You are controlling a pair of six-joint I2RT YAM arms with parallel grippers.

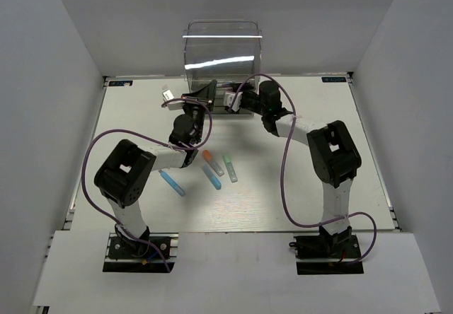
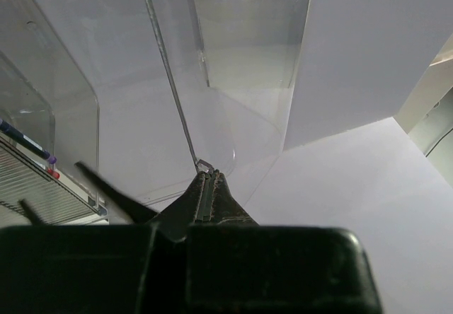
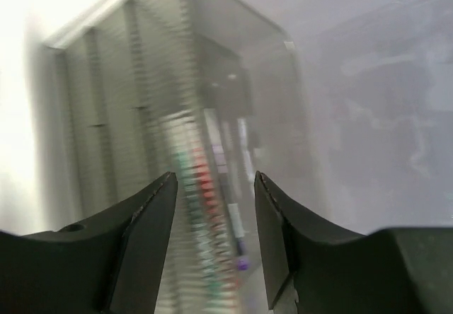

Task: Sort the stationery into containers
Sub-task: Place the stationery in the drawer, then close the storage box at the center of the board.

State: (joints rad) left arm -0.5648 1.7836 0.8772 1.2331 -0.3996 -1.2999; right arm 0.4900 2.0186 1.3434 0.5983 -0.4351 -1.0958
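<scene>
Clamped left tool [image 2: 207,176] shut on the edge of the cabinet's [image 1: 222,45] raised lid, hung right tool [image 3: 216,179] half open and empty over pens [image 3: 237,236] inside, with markers [image 1: 212,163] on the table [image 1: 318,172] before the cabinet, lengthwise toward it, within the free right tool's reach.

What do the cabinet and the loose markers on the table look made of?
Cabinet: hard clear plastic by the look, with a glossy finish. You can see through it, and its rounded top catches bright glare.
Markers: probably smooth, opaque coloured plastic. They are too small in view to tell more.
</scene>
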